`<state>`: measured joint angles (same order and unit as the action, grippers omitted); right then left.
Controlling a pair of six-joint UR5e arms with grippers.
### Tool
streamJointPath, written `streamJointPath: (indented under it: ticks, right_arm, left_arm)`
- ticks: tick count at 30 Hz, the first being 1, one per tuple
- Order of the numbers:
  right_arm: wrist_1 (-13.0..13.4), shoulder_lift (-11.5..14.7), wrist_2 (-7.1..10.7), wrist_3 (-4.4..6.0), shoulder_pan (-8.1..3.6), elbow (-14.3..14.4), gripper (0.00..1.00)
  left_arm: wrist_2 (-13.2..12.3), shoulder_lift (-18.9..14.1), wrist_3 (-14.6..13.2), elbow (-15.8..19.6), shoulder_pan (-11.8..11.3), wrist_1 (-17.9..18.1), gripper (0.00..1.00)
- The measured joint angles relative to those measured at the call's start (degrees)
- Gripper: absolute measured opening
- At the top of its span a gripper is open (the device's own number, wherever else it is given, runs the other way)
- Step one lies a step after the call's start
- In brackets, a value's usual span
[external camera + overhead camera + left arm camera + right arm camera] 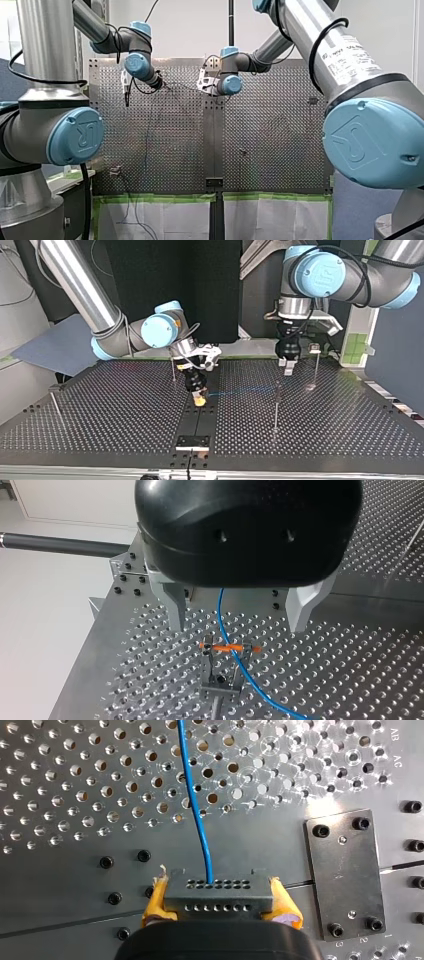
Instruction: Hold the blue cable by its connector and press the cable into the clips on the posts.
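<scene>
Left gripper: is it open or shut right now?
Open. In the left wrist view, my left gripper's metal fingers stand wide apart, and the blue cable runs between them, touching neither.

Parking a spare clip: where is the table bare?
Bare table at the top view's left, between the edge post and my right tool; also its near right corner. Crowded: the middle, where the blue cable runs toward my left tool.

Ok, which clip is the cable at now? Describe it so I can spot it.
On the table in the left wrist view, find my left gripper, open. The clip stands just ahead of it, in line with the gap between its fingers. An orange pin lies across its top and the blue cable crosses it.
</scene>
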<state>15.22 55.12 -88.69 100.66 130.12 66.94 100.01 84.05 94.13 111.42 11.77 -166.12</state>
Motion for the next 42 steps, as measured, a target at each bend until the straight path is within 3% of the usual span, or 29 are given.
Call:
streamJointPath:
  ticks: [14,20,28,36,42]
  right_arm:
    - [-0.1,0.0,-0.04,-0.17,-0.02,0.0,0.00]
    - [0.0,0.0,-0.08,-0.19,-0.01,0.0,0.00]
    - [0.0,0.0,-0.11,-0.22,-0.05,0.0,0.00]
    - [-0.1,0.0,-0.05,-0.28,-0.17,0.0,0.00]
    - [-0.1,0.0,-0.06,-0.32,-0.23,0.0,0.00]
  left_arm:
    - [1.3,0.0,-1.2,0.0,0.6,0.3,1.00]
    - [1.2,0.0,-0.8,-0.2,1.8,1.7,1.00]
    - [1.7,1.5,0.7,-3.4,4.3,3.0,1.00]
    - [5.6,5.8,0.7,-7.9,8.6,1.2,1.00]
    - [9.0,9.2,0.7,-11.3,11.1,2.0,1.00]
